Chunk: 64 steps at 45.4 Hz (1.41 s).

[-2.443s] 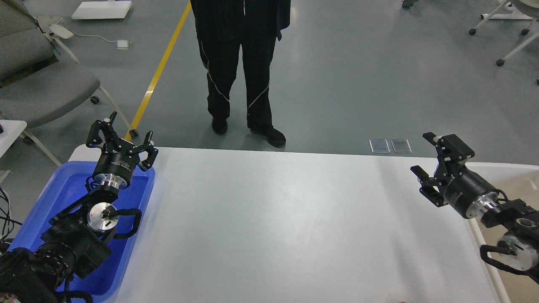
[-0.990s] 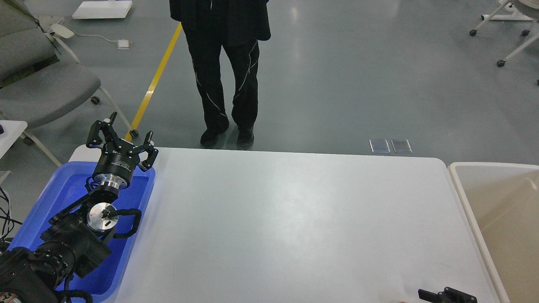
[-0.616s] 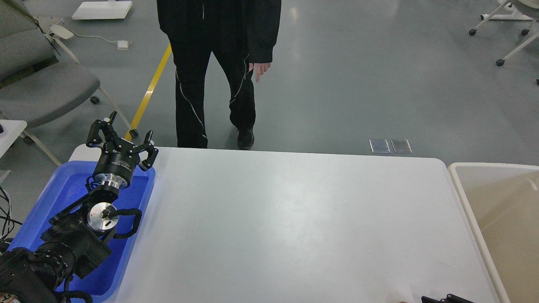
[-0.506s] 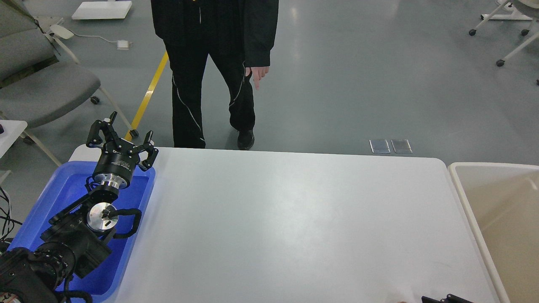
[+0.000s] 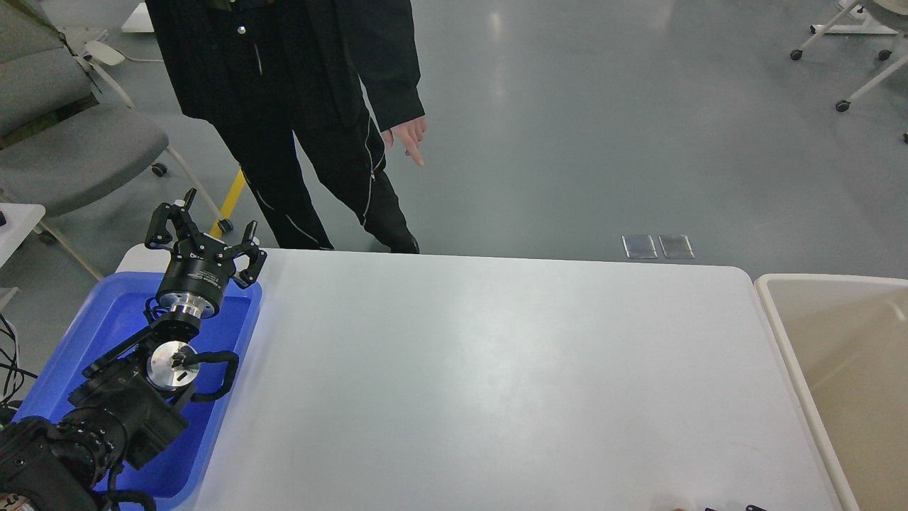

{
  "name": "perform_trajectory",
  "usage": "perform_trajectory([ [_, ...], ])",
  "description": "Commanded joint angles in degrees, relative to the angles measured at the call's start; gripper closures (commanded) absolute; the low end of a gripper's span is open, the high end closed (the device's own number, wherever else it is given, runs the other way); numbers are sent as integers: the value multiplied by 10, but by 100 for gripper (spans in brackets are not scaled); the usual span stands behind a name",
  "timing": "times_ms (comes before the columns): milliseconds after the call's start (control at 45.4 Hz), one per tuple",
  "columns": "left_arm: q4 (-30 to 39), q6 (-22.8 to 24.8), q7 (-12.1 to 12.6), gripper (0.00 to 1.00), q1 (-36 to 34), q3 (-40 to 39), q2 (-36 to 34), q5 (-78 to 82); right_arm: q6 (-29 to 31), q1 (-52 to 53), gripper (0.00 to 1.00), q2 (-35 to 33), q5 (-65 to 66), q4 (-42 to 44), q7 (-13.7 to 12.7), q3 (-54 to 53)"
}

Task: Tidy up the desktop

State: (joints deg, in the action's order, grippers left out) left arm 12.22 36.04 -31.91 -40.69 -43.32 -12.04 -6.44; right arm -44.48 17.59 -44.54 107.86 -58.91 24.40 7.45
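The desktop (image 5: 496, 369) is a wide matte white tabletop with rounded corners, and I see only the edge of something brownish lying on it, at the bottom of the picture. My left gripper (image 5: 206, 231) is open and empty, held above the far end of the blue plastic tray (image 5: 106, 319) at the table's left side. Only tiny black tips of my right arm (image 5: 731, 508) show at the bottom edge; the right gripper itself is out of view.
A beige-white bin (image 5: 837, 341) stands off the table's right end. A person in black (image 5: 298, 106) stands at the table's far left edge, one hand hanging down. A grey chair (image 5: 64, 142) is at the far left.
My right arm withdrew from above the bin down out of the view. The person walked left and came closer to the table. My left arm has not moved.
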Motion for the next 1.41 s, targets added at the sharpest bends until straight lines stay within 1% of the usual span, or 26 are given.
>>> perform_trajectory([
  [0, 0, 0, 0, 0, 0, 0, 0, 0, -3, -5, 75, 10, -26, 28, 0, 15],
  [22, 0, 0, 0, 0, 0, 0, 0, 0, -3, -4, 81, 10, -31, 28, 0, 16],
  [66, 0, 0, 0, 0, 0, 0, 0, 0, -3, -2, 98, 10, -40, 28, 0, 18],
  [88, 0, 0, 0, 0, 0, 0, 0, -1, -2, -2, 100, 10, -43, 28, 0, 19],
  [264, 0, 0, 0, 0, 0, 0, 0, 0, -2, 2, 100, 6, -60, 18, 1, 19],
  [352, 0, 0, 0, 0, 0, 0, 0, 0, 0, 18, 100, -2, -70, -2, 7, 20],
  [462, 0, 0, 0, 0, 0, 0, 0, 0, 6, 39, 100, -30, -92, -30, 8, 20],
  [528, 0, 0, 1, 0, 0, 0, 0, 0, 17, 67, 100, -55, -112, -66, 8, 20],
  [638, 0, 0, 0, 0, 0, 0, 0, 0, 72, 113, 100, -116, -144, -122, 10, 19],
  [726, 0, 0, 0, 0, 0, 1, 0, 0, 112, 156, 100, -144, -171, -151, 21, 19],
  [748, 0, 0, 1, 0, 0, 0, 0, 0, 131, 175, 100, -158, -184, -165, 25, 19],
  [880, 0, 0, 1, 0, 0, 0, 0, 0, 188, 229, 100, -208, -204, -216, 26, 17],
  [990, 0, 0, 0, 0, 0, 1, 0, 0, 238, 272, 100, -243, -208, -249, 34, 10],
  [1166, 0, 0, 0, 0, 0, 0, 0, 0, 338, 347, 100, -281, -264, -284, 34, 5],
  [1188, 0, 0, 0, 0, 0, 1, 0, 0, 366, 375, 100, -290, -281, -288, 35, 5],
  [1386, 0, 0, 0, 0, 0, 0, 0, 0, 469, 474, 100, -316, -310, -288, 38, 2],
])
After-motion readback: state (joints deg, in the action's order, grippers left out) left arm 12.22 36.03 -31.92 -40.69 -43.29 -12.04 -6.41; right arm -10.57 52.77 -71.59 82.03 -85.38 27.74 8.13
